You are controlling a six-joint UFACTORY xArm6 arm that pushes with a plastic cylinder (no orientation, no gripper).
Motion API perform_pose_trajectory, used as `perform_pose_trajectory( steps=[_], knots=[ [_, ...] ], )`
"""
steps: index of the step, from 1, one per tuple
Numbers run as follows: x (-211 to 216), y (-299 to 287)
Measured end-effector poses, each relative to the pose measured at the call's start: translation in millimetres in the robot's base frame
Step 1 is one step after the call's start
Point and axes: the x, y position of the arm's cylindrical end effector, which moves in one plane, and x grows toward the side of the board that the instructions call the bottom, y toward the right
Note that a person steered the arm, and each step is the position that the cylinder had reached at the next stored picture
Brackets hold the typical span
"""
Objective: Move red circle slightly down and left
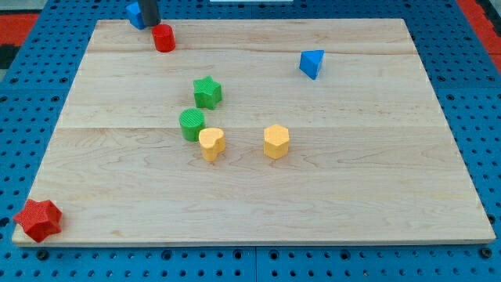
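Note:
The red circle [163, 37] stands near the board's top left edge. My tip [150, 23] is just up and left of it, very close or touching. A blue block [136, 14], shape unclear, sits right behind the rod at the view's top left, partly hidden by it.
A green star [207, 92] and a green circle [192, 124] lie near the middle of the wooden board [352, 196]. A yellow heart [211, 144] and a yellow hexagon [276, 142] sit below them. A blue triangle [311, 63] is at upper right. A red star [37, 219] is at the bottom left corner.

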Motion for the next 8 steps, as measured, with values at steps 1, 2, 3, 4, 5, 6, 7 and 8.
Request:
perform_pose_trajectory(
  steps=[1,2,3,4,5,6,7,8],
  knots=[
    [0.6,19.7],
    [12.3,29.9],
    [34.3,28.1],
    [51.9,34.4],
    [69.5,85.0],
    [82.2,87.8],
    [62.2,46.4],
    [46.4,-12.2]
  ],
)
